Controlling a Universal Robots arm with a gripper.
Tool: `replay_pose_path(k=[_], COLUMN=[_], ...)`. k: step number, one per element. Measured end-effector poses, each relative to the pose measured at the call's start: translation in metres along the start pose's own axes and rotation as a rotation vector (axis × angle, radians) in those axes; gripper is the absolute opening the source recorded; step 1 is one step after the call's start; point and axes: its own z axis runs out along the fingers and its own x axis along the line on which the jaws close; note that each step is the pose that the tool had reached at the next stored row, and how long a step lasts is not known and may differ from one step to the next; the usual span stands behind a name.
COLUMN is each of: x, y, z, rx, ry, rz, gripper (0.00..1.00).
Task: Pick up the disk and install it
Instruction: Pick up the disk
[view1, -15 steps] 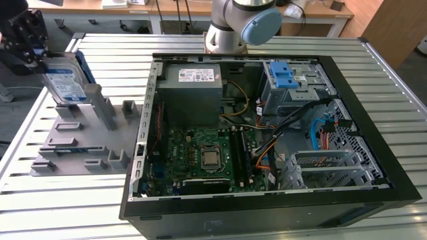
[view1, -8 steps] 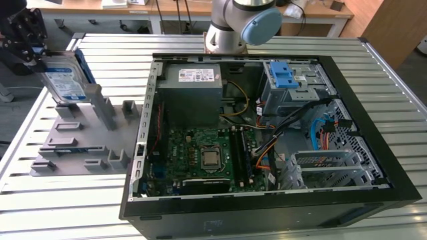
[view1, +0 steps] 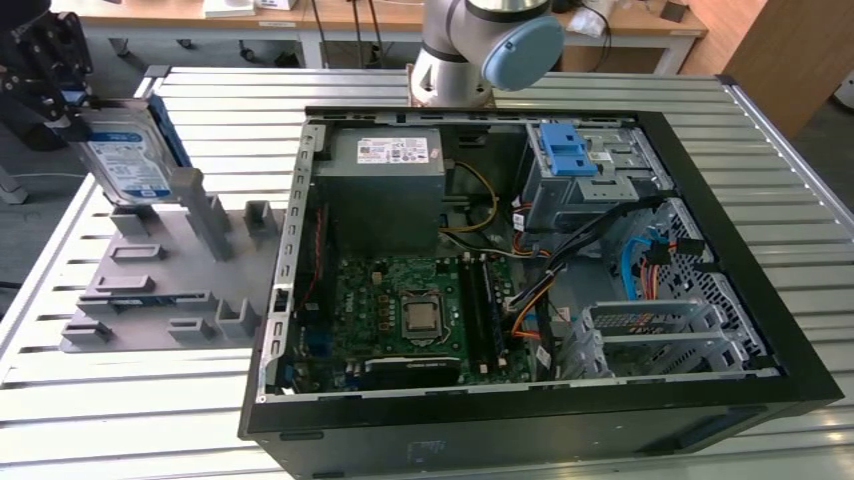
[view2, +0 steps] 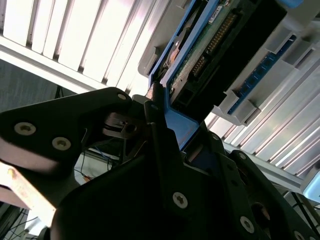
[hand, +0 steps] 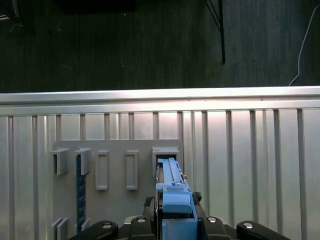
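Pickup stage, and the pincer (view1: 67, 105) sits over at the exterior view's left, well apart from the open computer case (view1: 534, 430). Its jaws are drawn in tight on the disk (view1: 127, 165), gripping it by the blue bracket (hand: 175, 200) along the top edge. The second wrist view looks right up the fingers (view2: 160, 130), and they press that blue plastic from both sides with no gap showing.

The disk hangs upright, label facing out, directly above the grey holder (view1: 160, 290) on the slatted desk (view1: 134, 400). In the first wrist view its lower edge lines up with the holder's end slot (hand: 166, 152). Whether it has fully cleared that slot I cannot tell; from the exterior view it looks right at the lip.

My read is that the grab is made and the install has not begun. The disk is nowhere near the case, and the drive cage (view1: 594, 180) with its blue latches (view1: 567, 150) stands at the case's far corner, beside the arm's base (view1: 454, 70).

By my judgement, what remains calls for a straight, clean lift so the bracket doesn't snag the holder's posts. After that comes a long carry across to the exterior view's right. The disk would also need turning to match the cage opening. Loose cables lie close by the cage, so there is little room for error. The grip is only on the plastic edge, and a sideways knock could twist the disk in the jaws.
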Motion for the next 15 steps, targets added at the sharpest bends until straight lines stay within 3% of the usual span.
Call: replay_pose_path(k=[15], x=[-0.0001], y=[0.0000], z=[-0.0087], rx=[0.0000], ry=[0.0000], rz=[0.000], gripper=[0.36])
